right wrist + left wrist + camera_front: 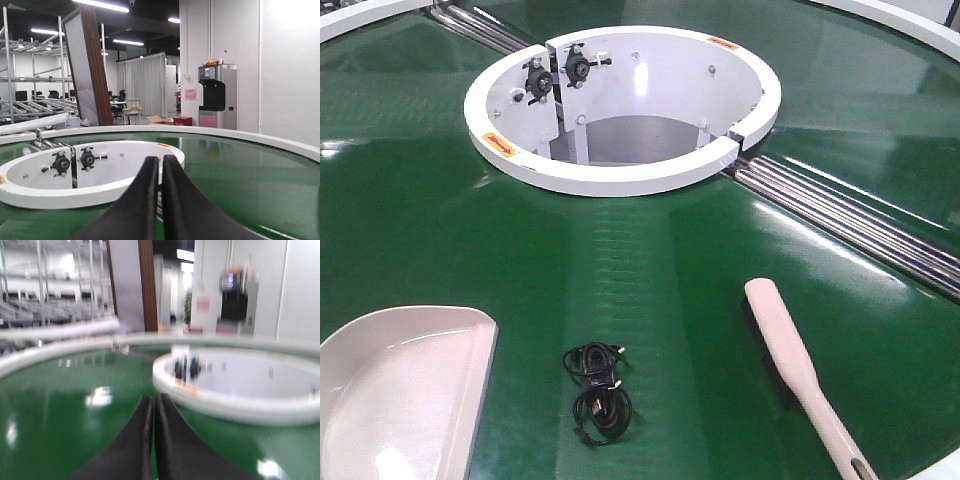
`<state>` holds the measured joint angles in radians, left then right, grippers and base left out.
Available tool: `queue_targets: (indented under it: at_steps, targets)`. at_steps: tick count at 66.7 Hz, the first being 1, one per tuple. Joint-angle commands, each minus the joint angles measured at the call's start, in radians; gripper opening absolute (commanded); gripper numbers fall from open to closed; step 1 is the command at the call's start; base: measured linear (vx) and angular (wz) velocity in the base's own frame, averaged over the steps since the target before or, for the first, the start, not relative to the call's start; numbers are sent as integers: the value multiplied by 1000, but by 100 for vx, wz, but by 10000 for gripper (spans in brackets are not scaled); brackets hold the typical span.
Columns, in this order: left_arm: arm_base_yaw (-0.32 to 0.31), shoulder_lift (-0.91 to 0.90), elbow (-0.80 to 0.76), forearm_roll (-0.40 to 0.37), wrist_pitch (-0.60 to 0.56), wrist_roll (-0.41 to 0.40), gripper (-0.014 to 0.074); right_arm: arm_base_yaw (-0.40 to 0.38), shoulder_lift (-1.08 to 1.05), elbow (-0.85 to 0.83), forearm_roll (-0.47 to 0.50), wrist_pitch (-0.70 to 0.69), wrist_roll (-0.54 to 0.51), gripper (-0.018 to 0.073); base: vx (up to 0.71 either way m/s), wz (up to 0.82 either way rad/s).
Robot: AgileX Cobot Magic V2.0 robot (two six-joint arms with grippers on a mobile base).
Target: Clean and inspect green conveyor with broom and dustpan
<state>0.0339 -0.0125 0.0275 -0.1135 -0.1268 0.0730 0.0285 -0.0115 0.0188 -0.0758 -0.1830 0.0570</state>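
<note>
Currently left pincer together, held level over green conveyor; right pincer together, likewise level.

The green conveyor lies open across the middle, left to right. The raised white ring blocks the far centre. The dustpan fills the near left and the broom the near right. A coiled black cable lies between them, apart from both.
</note>
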Motion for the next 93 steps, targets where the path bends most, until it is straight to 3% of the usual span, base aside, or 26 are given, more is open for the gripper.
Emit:
queue_targets:
  at_steps: [1, 5, 9, 20, 25, 36, 45, 54, 61, 70, 79, 86, 93]
  targets:
    - [-1, -15, 9, -70, -271, -9, -23, 3, -6, -85, -10, -68, -19, -5, 0, 0]
    - [-1, -15, -20, -78, -340, -18, -23, 3, -6, -144, -10, -46, -30, -5, 0, 0]
    - [-1, -11, -88, -58, -316, -25, -23, 3, -1, -222, -10, -1, -30, -5, 0, 0]
    - [-1, 77, -369, 155, -83, -27, -23, 3, 100, -469, -10, 171, -42, -5, 0, 0]
    - [-1, 148, -491, 185, 18, -34, -23, 3, 186, -549, -10, 247, -44, -5, 0, 0]
    - [-1, 343, -693, 157, 306, -33, -5, 3, 376, -648, -2, 319, -43, 36, 0, 0]
    - [-1, 487, -755, 104, 426, 17, 85, 3, 482, -655, 29, 286, -39, 177, 0, 0]
    - [-1, 575, -755, 15, 432, 119, 299, 3, 539, -655, 44, 287, -39, 443, 0, 0]
    - [-1, 605, -755, -56, 447, 135, 506, 3, 552, -655, 44, 281, -38, 631, 0, 0]
    - [-1, 615, -755, -60, 459, 135, 698, 3, 550, -655, 58, 278, -2, 728, 0, 0]
    - [-1, 615, -755, -60, 458, 135, 703, 56, 571, -657, 81, 368, -64, 715, 0, 0]
    - [-1, 615, -755, -60, 455, 135, 671, 163, 648, -697, 84, 540, -156, 701, 0, 0]
    - [-1, 615, -755, -60, 455, 135, 632, 262, 768, -760, 84, 663, -150, 692, 0, 0]
